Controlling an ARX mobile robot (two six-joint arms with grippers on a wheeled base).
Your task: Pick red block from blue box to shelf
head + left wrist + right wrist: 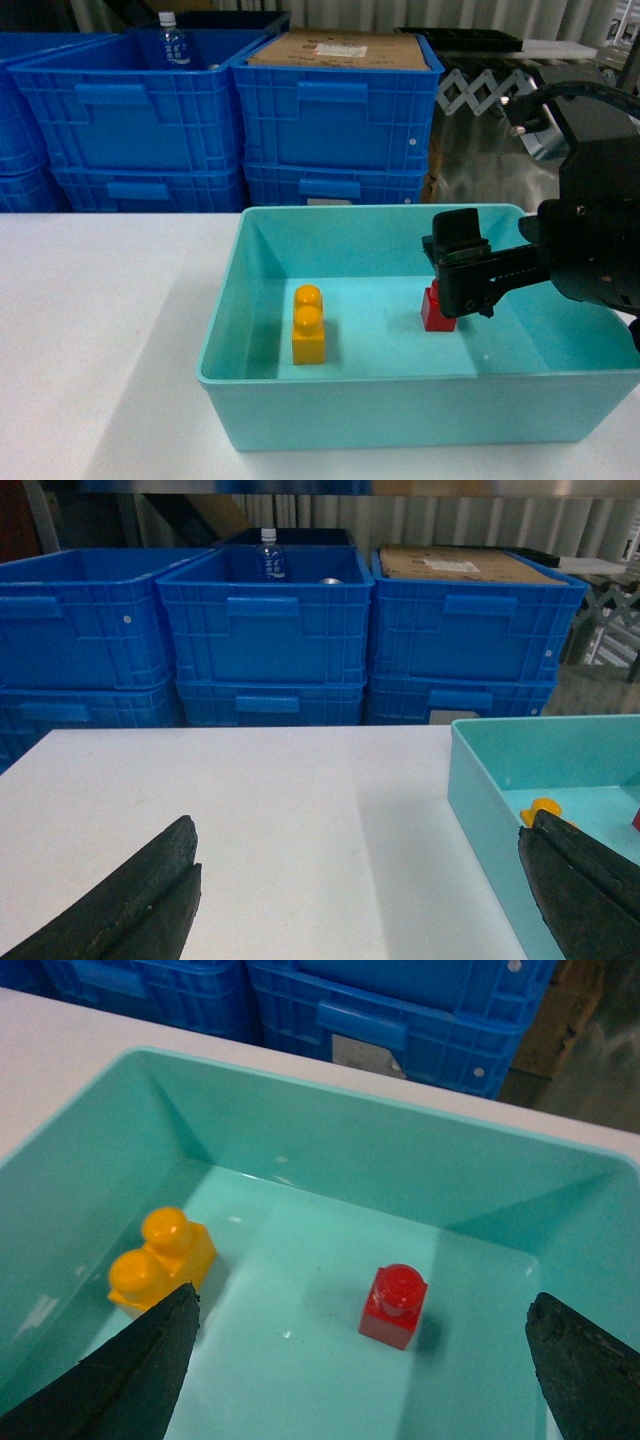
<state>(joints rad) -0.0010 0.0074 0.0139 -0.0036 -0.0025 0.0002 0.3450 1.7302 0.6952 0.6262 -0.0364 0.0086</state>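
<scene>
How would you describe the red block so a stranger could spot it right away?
Find the light turquoise plastic tub on the white table. Two toy bricks sit on its floor, apart from each other. The small red plastic brick is cube-like with one round stud; the yellow plastic brick is longer, with two studs.

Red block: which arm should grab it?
Right. The right gripper hangs open over the blue box, the red block below its fingers. The left gripper is over the table outside it.
</scene>
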